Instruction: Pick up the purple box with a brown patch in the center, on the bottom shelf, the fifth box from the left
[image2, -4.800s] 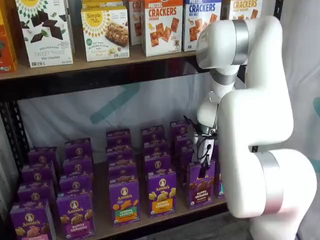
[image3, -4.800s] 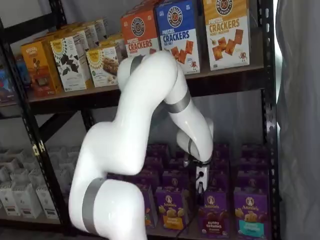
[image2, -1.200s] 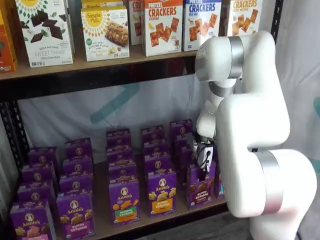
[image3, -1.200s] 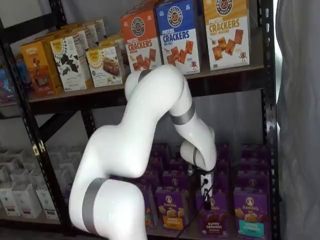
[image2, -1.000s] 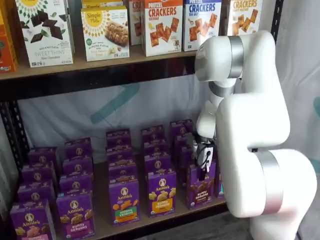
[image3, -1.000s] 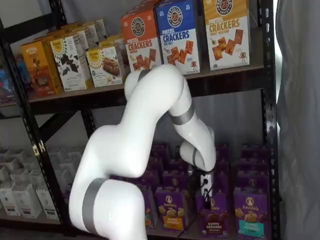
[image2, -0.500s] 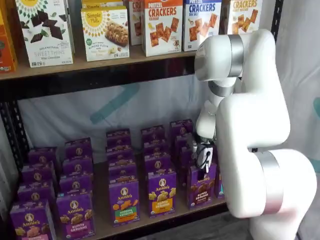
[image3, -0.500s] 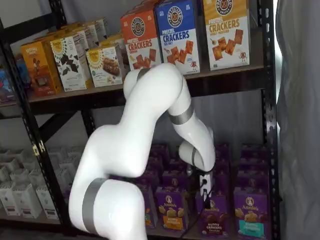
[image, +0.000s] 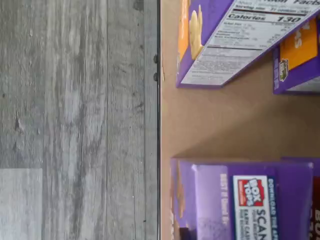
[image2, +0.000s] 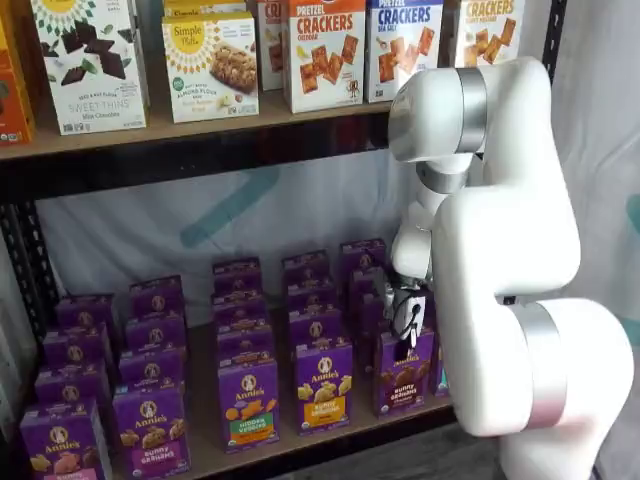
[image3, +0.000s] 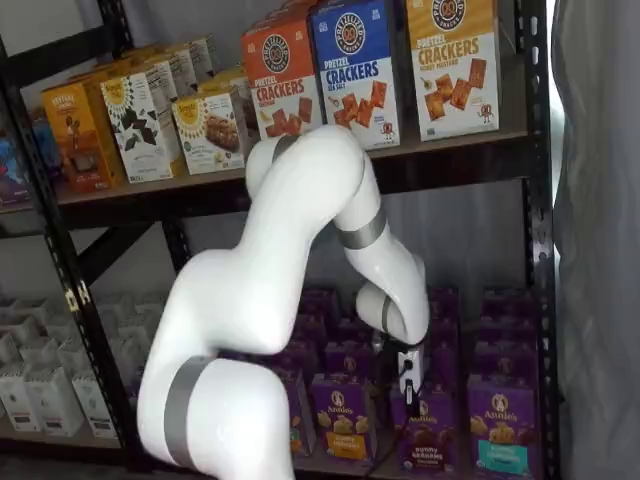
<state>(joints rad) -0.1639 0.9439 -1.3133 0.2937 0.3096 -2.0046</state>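
Both shelf views, pincer (image2: 405, 335) clamped on purple box (image2: 402, 378) top

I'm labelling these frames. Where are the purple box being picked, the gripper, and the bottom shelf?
purple box (image2: 404, 373): shelf view, front face, on the brown crackers.
gripper (image2: 409, 338): shelf view, fingertips at the box's top, shut on it.
bottom shelf (image2: 290, 441): shelf view, bare front strip of the wooden board.

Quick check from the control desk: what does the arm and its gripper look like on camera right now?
In both shelf views, the glossy white rounded arm has bulky curved links joined by silver-grey metallic bands. At its end sits a small gripper with a white body and black jaws, and a thin black cable runs beside it. No lettering or markings can be made out on the arm's shells.
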